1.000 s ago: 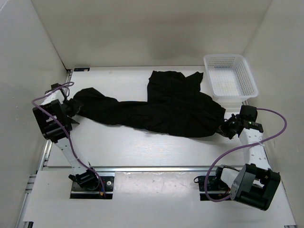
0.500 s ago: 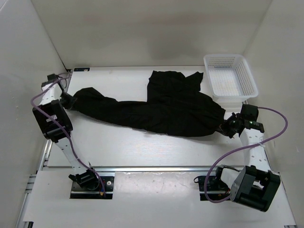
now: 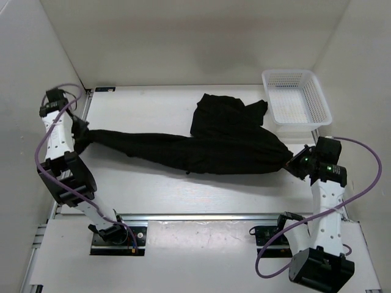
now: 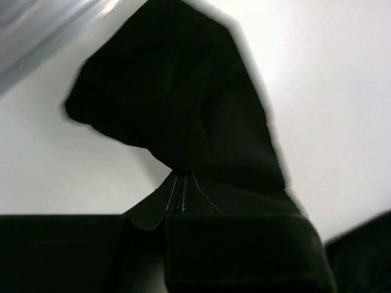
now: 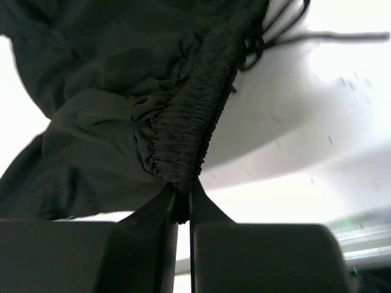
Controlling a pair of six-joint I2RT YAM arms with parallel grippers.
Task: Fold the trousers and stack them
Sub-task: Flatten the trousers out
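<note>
Trousers (image 3: pixel 208 146) stretch from left gripper (image 3: pixel 79 136), clamped on a leg end, to right gripper (image 3: pixel 293 160), pinching the waistband.

trousers (image 3: pixel 214 149): matt black soft cloth, gathered waistband; basket (image 3: pixel 292 72): white mesh plastic; table (image 3: pixel 153 183): smooth white

High rear overview; wrist close-ups (apparently shared trousers (image 3: pixel 214 146))
</note>
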